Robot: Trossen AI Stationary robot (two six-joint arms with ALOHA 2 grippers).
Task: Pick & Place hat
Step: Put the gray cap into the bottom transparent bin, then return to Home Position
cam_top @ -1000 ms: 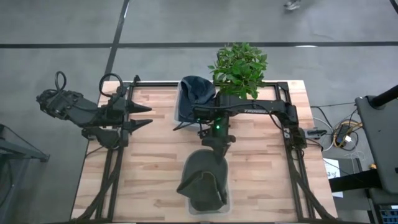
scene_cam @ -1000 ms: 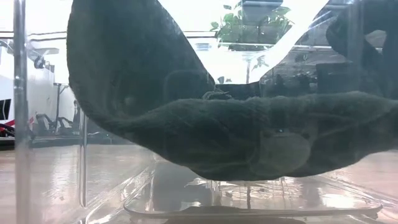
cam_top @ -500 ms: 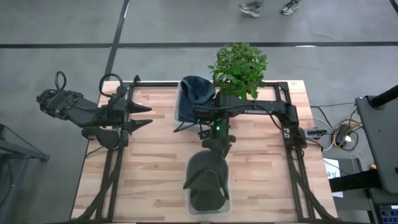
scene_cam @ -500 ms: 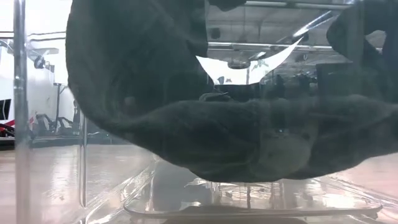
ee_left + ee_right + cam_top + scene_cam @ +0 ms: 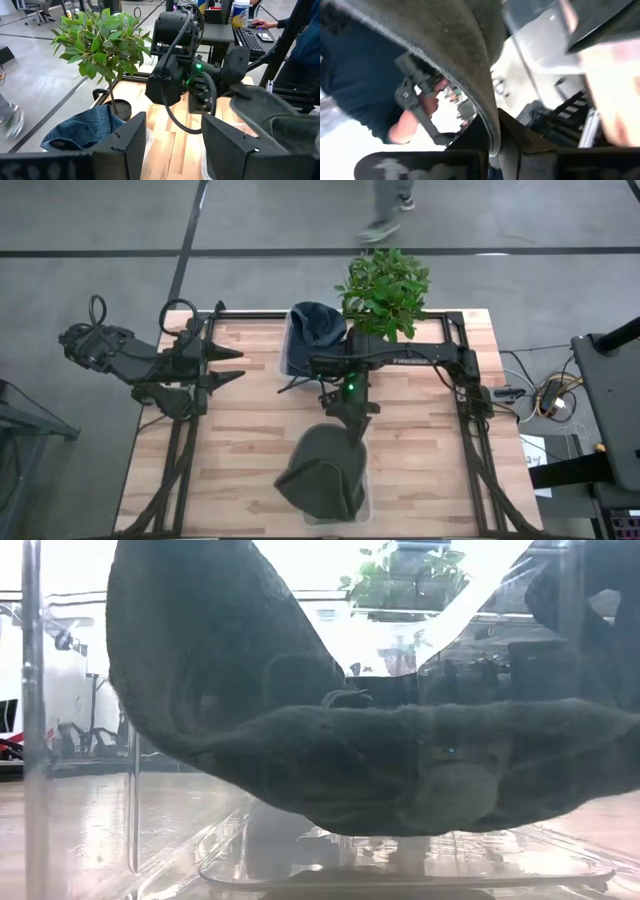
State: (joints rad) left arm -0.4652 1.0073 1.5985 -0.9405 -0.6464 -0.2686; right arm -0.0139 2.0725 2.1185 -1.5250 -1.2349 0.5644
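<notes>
Hat: dark green hat [image 5: 322,475], hanging just below the right tool, partly inside the clear bin [image 5: 362,505]; crown and brim fill the low view [image 5: 330,760], held clear of the bin floor.
Right tool: right tool [image 5: 347,420], over the bench's near middle, fingers clamped on the hat's edge.
Bin: at the bench's near edge, under the right tool.
Left tool: left tool [image 5: 232,366], parked at the bench's left side, well apart from the hat, fingers [image 5: 125,145] spread.
Beyond the right tool: blue cloth [image 5: 315,328] in a container, potted plant [image 5: 385,288] beside it.
Bench: wooden bench [image 5: 250,450].
</notes>
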